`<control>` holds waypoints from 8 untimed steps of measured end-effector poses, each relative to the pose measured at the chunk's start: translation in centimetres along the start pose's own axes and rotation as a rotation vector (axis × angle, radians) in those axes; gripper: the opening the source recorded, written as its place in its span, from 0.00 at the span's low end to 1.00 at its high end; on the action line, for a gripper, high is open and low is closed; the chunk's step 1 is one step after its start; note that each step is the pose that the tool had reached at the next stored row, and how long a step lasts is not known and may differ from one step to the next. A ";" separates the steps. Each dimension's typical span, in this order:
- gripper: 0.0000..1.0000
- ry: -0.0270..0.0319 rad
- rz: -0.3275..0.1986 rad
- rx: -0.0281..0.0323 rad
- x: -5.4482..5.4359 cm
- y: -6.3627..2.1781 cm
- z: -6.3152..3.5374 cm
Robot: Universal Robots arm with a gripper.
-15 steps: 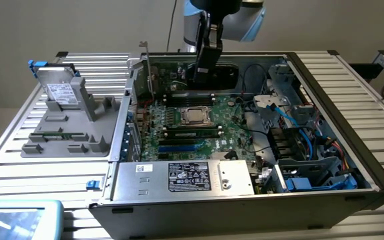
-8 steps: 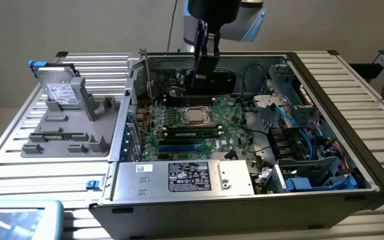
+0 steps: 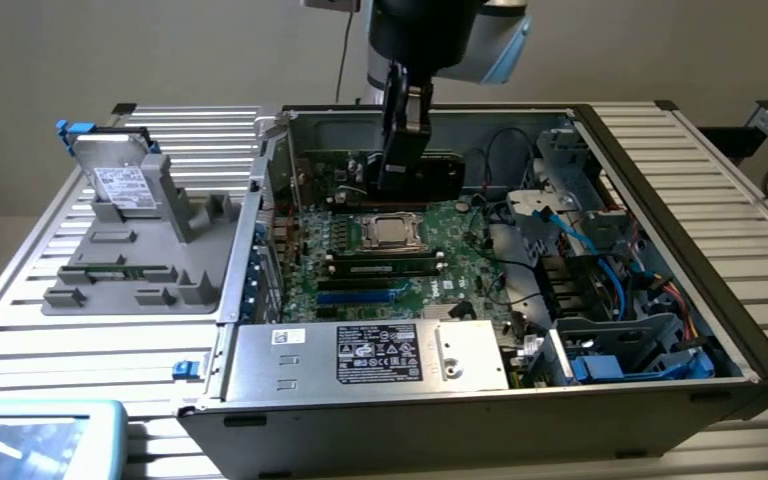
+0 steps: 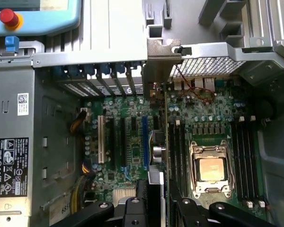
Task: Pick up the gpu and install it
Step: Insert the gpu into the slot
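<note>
a slatted aluminium bench stands before a plain beige wall and carries an open computer case lying on its side. at the exterior view's left a grey tray sits on the slats with a hard drive standing upright in it. a light-blue handset with a red button lies at the bench's near corner. the arm reaches down into the case, its pincer partly closed and clamped on the gpu. the card stands on edge over the motherboard, its silver bracket against the case's slotted wall. whether it sits in a slot i cannot tell.
</note>
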State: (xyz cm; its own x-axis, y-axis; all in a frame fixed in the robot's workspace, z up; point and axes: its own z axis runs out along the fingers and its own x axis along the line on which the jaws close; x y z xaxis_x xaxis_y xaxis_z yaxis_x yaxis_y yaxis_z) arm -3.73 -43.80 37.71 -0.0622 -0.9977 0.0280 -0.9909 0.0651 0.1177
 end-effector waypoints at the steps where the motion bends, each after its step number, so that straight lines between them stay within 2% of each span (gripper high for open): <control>1: 0.28 0.0001 0.000 0.0000 0.0 -0.02 0.17; 8: 0.28 -0.0022 -0.004 0.0000 0.6 -0.13 1.38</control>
State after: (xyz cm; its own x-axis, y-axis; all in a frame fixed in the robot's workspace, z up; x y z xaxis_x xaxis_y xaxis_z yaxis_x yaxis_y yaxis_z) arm -3.80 -44.38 36.34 -0.0581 -0.9980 0.0253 -0.9912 0.0607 0.1178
